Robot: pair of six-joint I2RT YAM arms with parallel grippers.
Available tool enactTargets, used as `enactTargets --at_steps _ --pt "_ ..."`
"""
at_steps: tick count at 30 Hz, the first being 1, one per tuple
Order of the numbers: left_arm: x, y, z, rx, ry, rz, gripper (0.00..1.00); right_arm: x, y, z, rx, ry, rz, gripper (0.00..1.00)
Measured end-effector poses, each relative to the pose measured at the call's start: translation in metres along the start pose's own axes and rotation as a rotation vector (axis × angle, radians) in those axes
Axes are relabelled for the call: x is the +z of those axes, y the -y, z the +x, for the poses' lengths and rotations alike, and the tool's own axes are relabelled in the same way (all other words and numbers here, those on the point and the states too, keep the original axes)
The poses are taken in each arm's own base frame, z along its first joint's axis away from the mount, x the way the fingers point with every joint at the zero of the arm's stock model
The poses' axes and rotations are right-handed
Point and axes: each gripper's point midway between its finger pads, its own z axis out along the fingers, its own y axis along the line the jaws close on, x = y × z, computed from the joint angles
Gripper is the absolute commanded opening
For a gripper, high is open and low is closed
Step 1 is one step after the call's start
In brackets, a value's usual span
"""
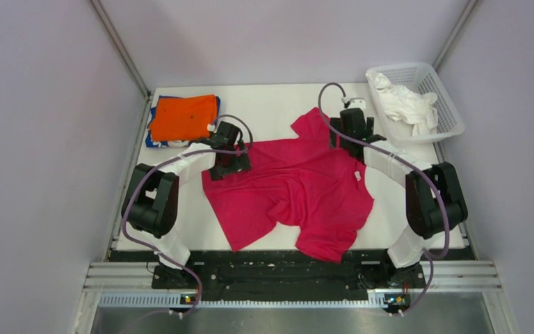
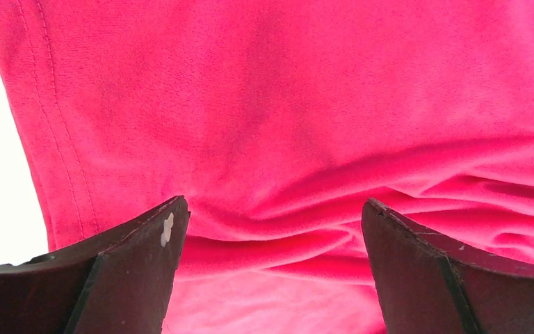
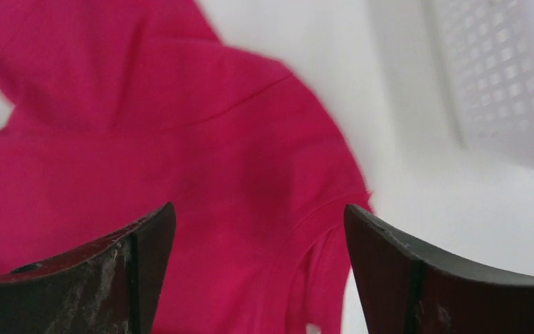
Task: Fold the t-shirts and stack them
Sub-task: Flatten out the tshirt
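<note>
The red shirt (image 1: pixel 299 195) lies rumpled on the worktop (image 1: pixel 278 104), its long way running left to right. Both tools are wide, holding nothing: left tool (image 2: pixel 274 223) over its left edge, right tool (image 3: pixel 257 223) over the far sleeve (image 1: pixel 311 125) (orange shirt (image 1: pixel 183 117) folded far left).

Pale lilac walls (image 1: pixel 35 139) around white table (image 1: pixel 271 104); possibly metal floor (image 1: pixel 285 323) below

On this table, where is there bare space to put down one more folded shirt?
The widest bare patch runs along the far edge, between the orange t-shirt stack and the white basket, beyond the magenta t-shirt. Narrower strips lie on either side of that shirt towards the near edge. The middle is crowded: the magenta t-shirt spreads across it.
</note>
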Motion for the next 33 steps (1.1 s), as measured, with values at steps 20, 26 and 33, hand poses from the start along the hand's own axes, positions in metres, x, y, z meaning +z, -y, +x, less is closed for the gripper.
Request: enactTargets --at_steps 20,26,33 --pt "0.041 0.040 -0.045 -0.028 -0.021 -0.004 0.97 -0.011 -0.051 0.091 0.194 -0.200 -0.198 0.93" --pt "0.065 0.058 -0.097 -0.052 -0.010 -0.021 0.97 0.030 -0.042 0.058 0.247 -0.179 -0.158 0.94" --pt "0.088 0.078 -0.157 -0.092 0.049 0.046 0.98 0.073 -0.036 0.023 0.281 -0.162 -0.158 0.95"
